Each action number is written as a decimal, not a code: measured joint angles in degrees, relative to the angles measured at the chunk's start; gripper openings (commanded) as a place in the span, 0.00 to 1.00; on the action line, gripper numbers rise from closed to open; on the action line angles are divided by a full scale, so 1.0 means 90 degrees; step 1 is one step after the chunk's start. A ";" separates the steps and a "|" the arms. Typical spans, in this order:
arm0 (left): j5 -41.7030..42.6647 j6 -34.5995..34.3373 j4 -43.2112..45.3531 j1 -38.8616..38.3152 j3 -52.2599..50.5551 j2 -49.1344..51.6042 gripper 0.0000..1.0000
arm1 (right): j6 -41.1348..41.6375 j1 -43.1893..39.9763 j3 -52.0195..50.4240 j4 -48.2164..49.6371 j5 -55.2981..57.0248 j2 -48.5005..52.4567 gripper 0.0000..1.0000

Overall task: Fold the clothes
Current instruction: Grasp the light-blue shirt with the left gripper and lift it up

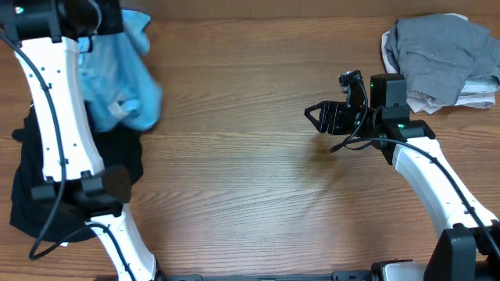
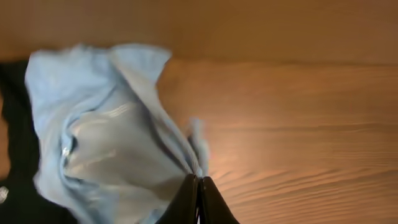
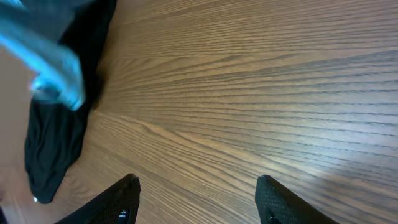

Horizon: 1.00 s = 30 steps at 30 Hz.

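Note:
A light blue garment hangs in the air at the far left, held up by my left gripper, which is shut on a fold of its cloth. The gripper's fingers are hidden by the cloth in the overhead view. A black garment lies crumpled on the table under it; it also shows in the right wrist view. My right gripper is open and empty over bare wood right of centre; its fingers are spread wide.
A pile of grey and white clothes sits at the back right corner, behind my right arm. The wooden table stretches between the two arms.

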 measured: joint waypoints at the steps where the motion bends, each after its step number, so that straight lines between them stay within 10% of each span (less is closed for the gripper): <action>1: 0.0019 -0.0022 -0.0017 -0.0121 0.0233 0.0000 0.04 | 0.0000 0.0000 0.0000 0.0002 -0.0036 0.0000 0.64; 30: 0.0474 -0.1491 0.1217 -0.2623 0.2897 0.0000 0.04 | 0.0100 -0.0350 0.0002 -0.0542 -0.0534 -0.0882 0.66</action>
